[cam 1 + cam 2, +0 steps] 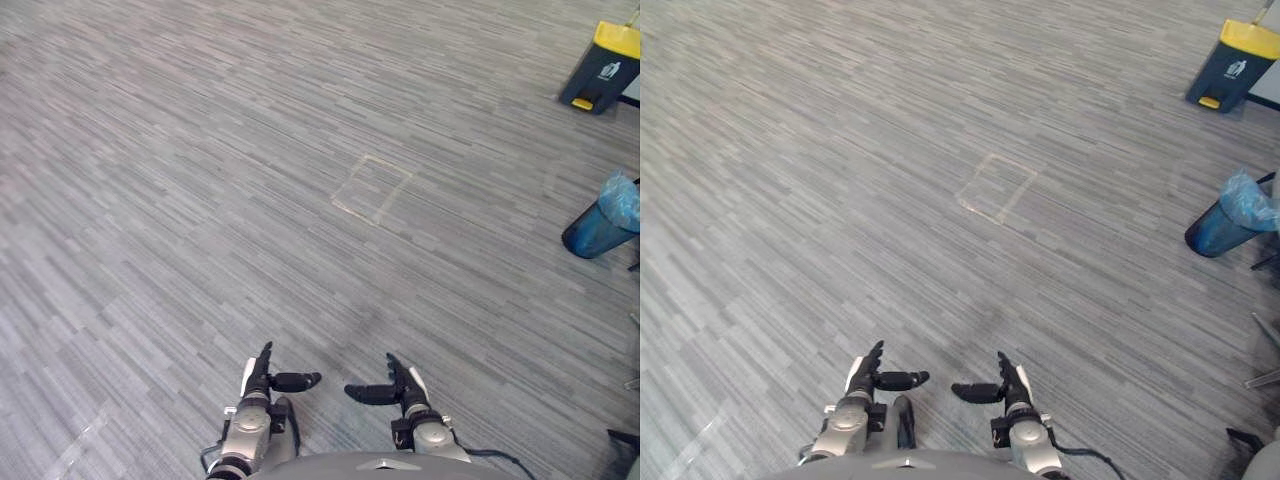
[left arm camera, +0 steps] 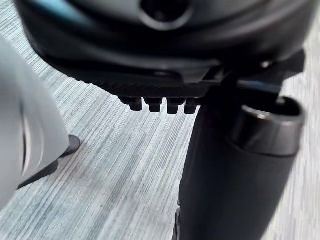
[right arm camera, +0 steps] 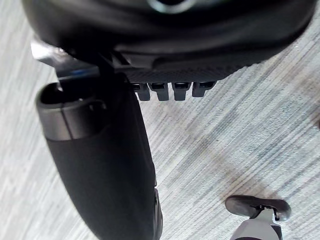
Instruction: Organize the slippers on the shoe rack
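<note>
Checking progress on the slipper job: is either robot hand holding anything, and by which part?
Nothing is held. The left robot hand and the right robot hand are both open and empty above the grey carpet.

Grey striped carpet floor (image 1: 200, 180). Near centre: square outline of pale tape (image 1: 372, 188), flat on carpet. Far right: dark pedal bin with yellow lid (image 1: 603, 68). Nearer, right edge: round bin with blue liner (image 1: 603, 220).

Bright, even, diffuse light across the grey carpet (image 1: 180, 150); shadows soft and faint.
</note>
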You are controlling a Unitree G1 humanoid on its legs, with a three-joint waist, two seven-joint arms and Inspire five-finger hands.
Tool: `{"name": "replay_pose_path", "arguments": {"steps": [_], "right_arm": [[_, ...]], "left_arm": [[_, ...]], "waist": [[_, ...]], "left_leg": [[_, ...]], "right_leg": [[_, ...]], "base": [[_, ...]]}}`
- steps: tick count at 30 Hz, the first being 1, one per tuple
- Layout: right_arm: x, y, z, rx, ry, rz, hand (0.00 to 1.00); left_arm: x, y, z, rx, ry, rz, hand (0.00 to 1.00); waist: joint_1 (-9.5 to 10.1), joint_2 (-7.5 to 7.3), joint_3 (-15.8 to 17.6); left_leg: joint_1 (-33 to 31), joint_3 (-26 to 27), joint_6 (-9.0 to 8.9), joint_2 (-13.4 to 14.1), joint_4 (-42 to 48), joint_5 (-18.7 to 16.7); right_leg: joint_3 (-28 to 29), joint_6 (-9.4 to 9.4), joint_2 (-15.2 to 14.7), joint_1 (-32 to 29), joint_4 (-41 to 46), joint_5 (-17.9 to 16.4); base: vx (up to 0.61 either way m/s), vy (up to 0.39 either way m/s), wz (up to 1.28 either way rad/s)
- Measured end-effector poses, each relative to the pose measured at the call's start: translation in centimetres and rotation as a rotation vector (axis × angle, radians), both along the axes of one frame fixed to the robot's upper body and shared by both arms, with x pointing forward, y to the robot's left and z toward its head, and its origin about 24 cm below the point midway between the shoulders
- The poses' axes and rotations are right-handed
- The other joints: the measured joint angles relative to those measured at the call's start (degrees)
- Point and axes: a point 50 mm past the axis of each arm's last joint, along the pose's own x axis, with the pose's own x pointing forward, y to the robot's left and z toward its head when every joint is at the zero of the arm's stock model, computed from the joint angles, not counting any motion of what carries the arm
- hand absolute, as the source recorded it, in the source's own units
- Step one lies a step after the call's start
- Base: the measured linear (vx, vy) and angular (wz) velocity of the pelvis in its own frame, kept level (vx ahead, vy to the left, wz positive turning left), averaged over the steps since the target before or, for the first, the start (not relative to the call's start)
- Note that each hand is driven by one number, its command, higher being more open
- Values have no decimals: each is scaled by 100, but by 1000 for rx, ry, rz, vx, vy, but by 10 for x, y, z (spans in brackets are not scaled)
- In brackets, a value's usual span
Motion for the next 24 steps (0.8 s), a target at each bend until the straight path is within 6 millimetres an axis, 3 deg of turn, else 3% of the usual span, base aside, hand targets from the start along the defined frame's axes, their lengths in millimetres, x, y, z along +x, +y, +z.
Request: {"name": "replay_pose_path", "arguments": {"steps": [1,2,3,4,5,6,8,9,10,11,12,13,14,16,17,18,19,20,21,23,24], "right_arm": [[1,0,0,0,-3,-1,100],[3,-1,1,-3,-10,-1,100],[4,-4,2,-8,-18,-4,100],[4,-4,2,-9,-20,-3,100],[7,-5,3,-10,-32,1,100],[11,-5,5,-10,-44,7,100],[23,-4,11,-8,-87,14,100],[24,-4,12,-7,-98,13,100],[23,-5,12,-7,-100,10,100],[29,-9,14,-19,-107,8,100],[35,-13,16,-30,-119,-11,100],[36,-16,16,-33,-122,-26,100],[33,-17,15,-35,-112,-29,100],[23,-17,11,-35,-82,-35,100],[22,-16,11,-31,-82,-34,100],[20,-15,12,-26,-88,-34,100],[19,-16,13,-28,-92,-31,100],[16,-15,13,-27,-90,-27,100],[15,-10,12,-23,-85,-12,100],[16,-4,13,-3,-88,-6,100],[17,-2,13,2,-91,-7,100]], "left_arm": [[-3,4,-2,10,20,4,100],[-9,10,-4,26,43,3,100],[-15,13,-6,38,61,-3,100],[-16,14,-7,43,68,-5,100],[-18,14,-8,46,84,-8,100],[-18,13,-8,47,85,-13,100],[-15,11,-7,46,78,-23,100],[-13,10,-7,44,77,-29,100],[-12,10,-7,42,74,-38,100],[-10,2,-8,21,78,-39,100],[-7,-5,-7,-4,64,-48,100],[-6,-9,-6,-16,56,-48,100],[-6,-12,-6,-27,52,-46,100],[-5,-16,-4,-40,35,-42,100],[-4,-16,-2,-43,18,-37,100],[-1,-16,0,-50,-4,-27,100],[-5,-18,1,-61,-8,-12,100],[-10,-19,0,-74,-5,7,100],[-8,-16,4,-80,-33,35,100],[-8,-14,5,-78,-48,51,100],[-7,-14,5,-79,-51,52,100]], "waist": [[-11,-13,7],[-54,-14,22],[-142,17,44],[-170,7,48],[-196,51,64],[-229,118,100],[-345,241,179],[-382,217,183],[-433,83,157],[-417,296,257],[-361,284,282],[-363,288,284],[-436,251,275],[-442,235,238],[-450,238,242],[-445,269,259],[-394,339,263],[-351,389,253],[-265,406,234],[-109,358,164],[-85,358,153]], "left_leg": [[185,42,44,-3,-13,-28],[704,26,77,-79,-374,-85],[1367,-42,88,-115,-948,-170],[1551,-63,89,-127,-1108,-185],[1928,-80,90,-67,-1408,-187],[2056,-71,90,39,-1474,-187],[2214,-100,87,316,-1481,-189],[2266,-160,50,350,-1491,-211],[2394,-226,-165,291,-1504,-324],[2574,-256,-382,528,-1566,-462],[2658,-494,-441,316,-1735,-394],[2724,-589,-398,134,-1860,-93],[2846,-342,-438,116,-1900,80],[2908,-400,-526,205,-1545,156],[2559,-536,-669,349,-628,70],[1720,-828,-1046,615,1155,250],[1196,-998,-1295,790,2412,449],[861,-986,-1311,961,3200,425],[455,-769,-1214,1135,3869,239],[134,-249,-771,1146,3464,-170],[78,-138,-694,1129,3250,-254]], "right_leg": [[54,-7,8,-212,651,222],[6,112,-22,-598,1814,907],[-45,-64,-37,-1037,2995,702],[-91,-175,-30,-1192,3255,430],[-278,-391,61,-1647,3539,-93],[-461,-485,168,-1971,3442,-330],[-756,-418,364,-2608,2246,-430],[-728,-262,356,-2721,1458,-239],[-700,-219,268,-2724,379,553],[-905,-456,420,-2472,357,788],[-894,-440,395,-2502,528,664],[-907,-456,363,-2539,737,565],[-965,-547,285,-2458,943,304],[-1077,-617,321,-2102,781,-76],[-1139,-615,397,-1837,507,-158],[-1213,-629,535,-1422,100,-135],[-1201,-690,708,-1085,-182,-101],[-1158,-735,834,-797,-374,-98],[-983,-837,957,-331,-676,-126],[-582,-839,935,58,-974,-124],[-477,-830,920,126,-1031,-119]], "base": [[532,175,-13],[660,168,3],[645,116,13],[624,19,21],[480,-26,15],[446,-98,20],[518,-192,32],[416,-175,52],[468,-192,48],[481,-181,30],[548,-200,1],[418,-147,8],[255,-87,19],[361,-189,23],[404,-253,26],[345,-198,17],[356,-166,-3],[374,-99,-45],[385,-48,-70],[461,-12,-92],[476,50,-110]]}}
